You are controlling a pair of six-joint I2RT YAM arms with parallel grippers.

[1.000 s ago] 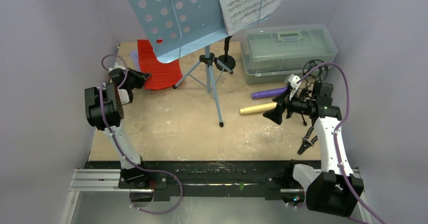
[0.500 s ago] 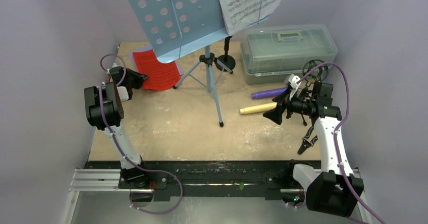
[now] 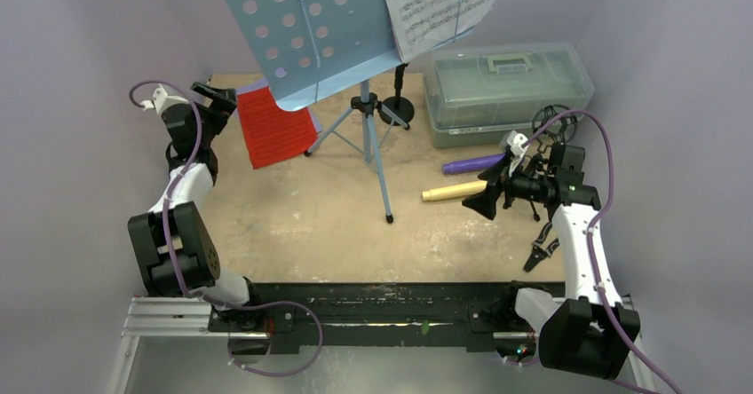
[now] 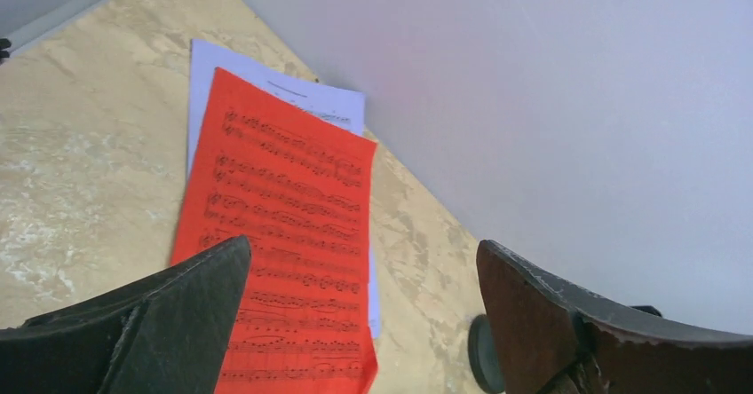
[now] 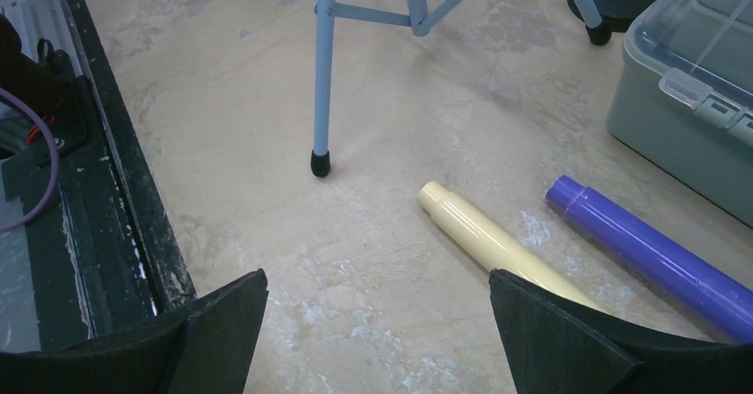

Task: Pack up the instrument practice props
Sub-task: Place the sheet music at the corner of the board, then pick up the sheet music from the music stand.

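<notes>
The red folder (image 3: 275, 128) lies flat at the back left of the table, printed with music (image 4: 284, 270), over a light-purple sheet (image 4: 266, 83). My left gripper (image 3: 216, 101) hovers open at its left edge, holding nothing (image 4: 362, 261). The light-blue music rest (image 3: 311, 30) stands on tripod legs (image 3: 368, 137) and carries sheet music (image 3: 439, 3). The purple microphone (image 3: 475, 163) and cream microphone (image 3: 453, 192) lie right of the tripod. My right gripper (image 3: 484, 200) is open above the table, beside the cream microphone (image 5: 488, 243). One black mic holder (image 3: 397, 106) stands behind the tripod, another (image 3: 555, 123) by the box.
A translucent grey-green box (image 3: 506, 88) with a handle sits shut at the back right. Small black pliers (image 3: 540, 252) lie near the right arm. A tripod leg (image 5: 321, 74) ends close ahead of my right gripper. Walls close in on both sides.
My left gripper has opened and let go of the red folder, which now lies flat. The left arm has stretched out towards the back left corner. The right arm has not moved.
</notes>
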